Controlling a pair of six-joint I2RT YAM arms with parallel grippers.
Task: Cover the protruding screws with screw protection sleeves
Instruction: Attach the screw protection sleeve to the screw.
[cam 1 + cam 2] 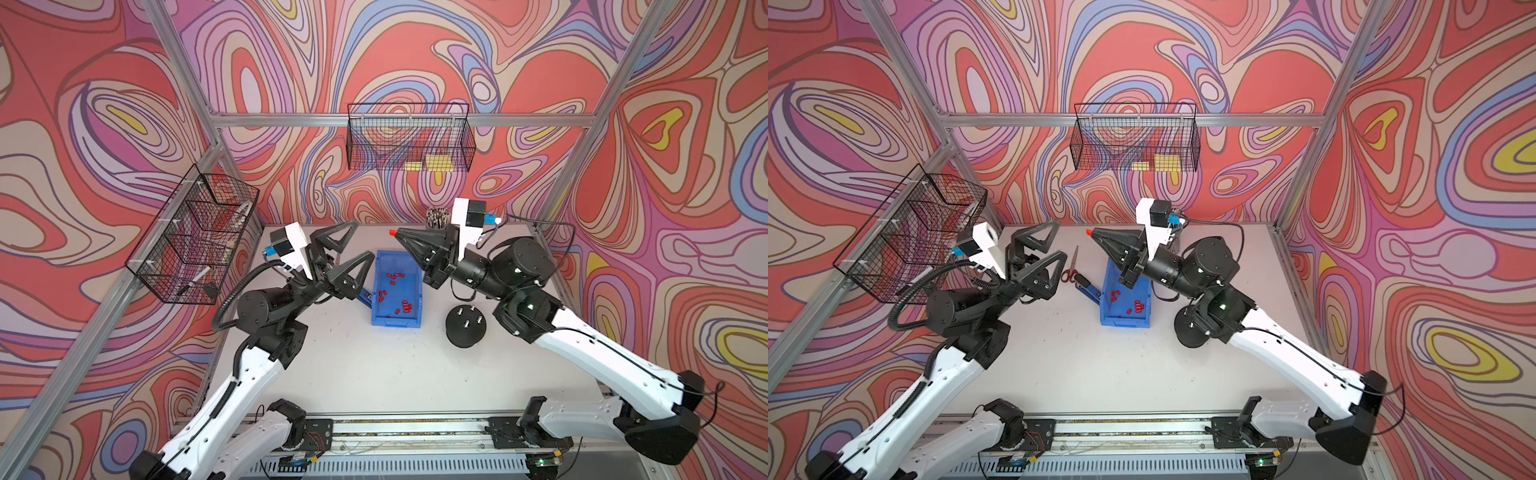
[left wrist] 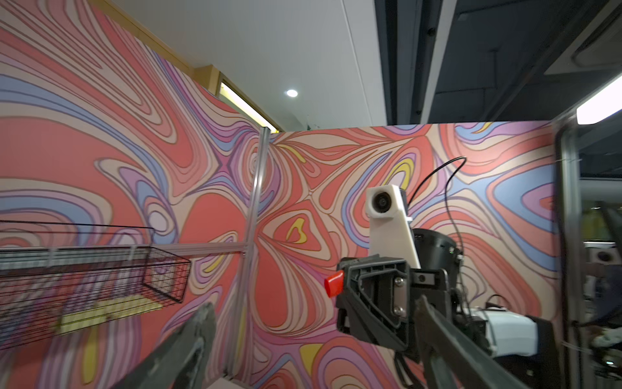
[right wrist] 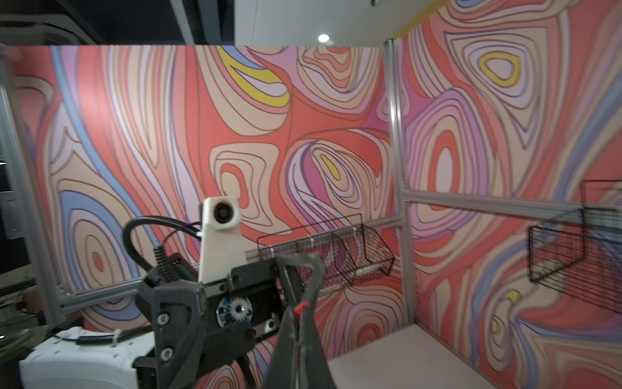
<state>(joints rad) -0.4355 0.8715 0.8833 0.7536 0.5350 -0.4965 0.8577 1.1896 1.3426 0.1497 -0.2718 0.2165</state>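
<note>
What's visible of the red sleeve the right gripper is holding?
The red sleeve is a small, short cylindrical cap, bright red, glossy and plastic-looking. It is pinched at the very tip of the right gripper, whose jaws are shut on it. Most of its length sticks out past them, roughly horizontal. It is held in the air, clear of the table, and only the gripper touches it. Its clamped end is hidden.

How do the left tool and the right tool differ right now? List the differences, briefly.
Opening: the left tool has its jaws spread wide, while the right tool has them closed together.
Load: the left tool holds nothing, while the right tool pinches a red sleeve at its tip.
Shared: both are black and triangular, raised above the table and pointing toward each other.
</note>
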